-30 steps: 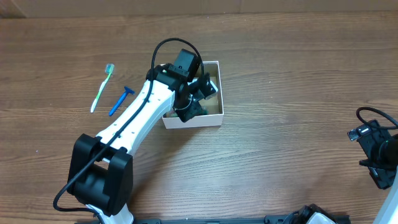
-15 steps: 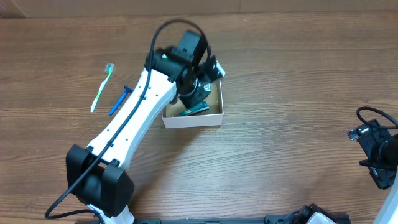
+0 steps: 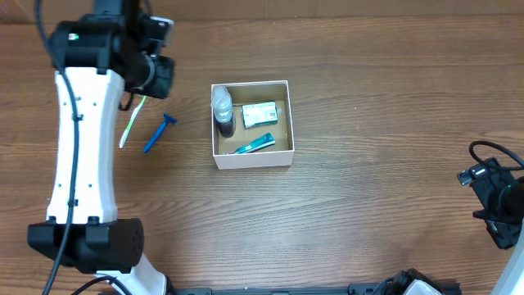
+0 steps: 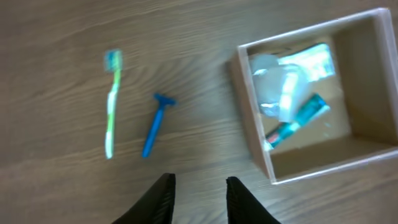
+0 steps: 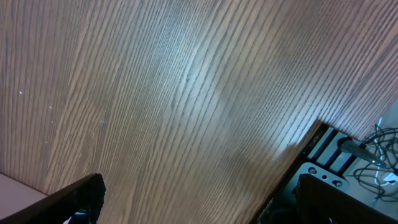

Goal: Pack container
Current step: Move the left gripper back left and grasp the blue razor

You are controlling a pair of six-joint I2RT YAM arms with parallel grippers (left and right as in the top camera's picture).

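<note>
Left of small square white-walled cardboard container [image 3: 252, 159], mid-table: left gripper [image 4: 199, 182] narrowly parted, empty, near green-white plastic toothbrush [image 4: 112, 106] & blue plastic razor [image 4: 153, 124]. Risk: thin handles lying flat, close tog., so grip may skid or nip both.

No print is legible, not even on the packet [image 3: 260, 113] inside the container [image 3: 252, 158].

Bright even light; left wrist view blurred; glare on table [image 5: 205, 81].

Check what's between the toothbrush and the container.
The blue razor lies between toothbrush and container, touching neither; clear in the overhead view.
</note>
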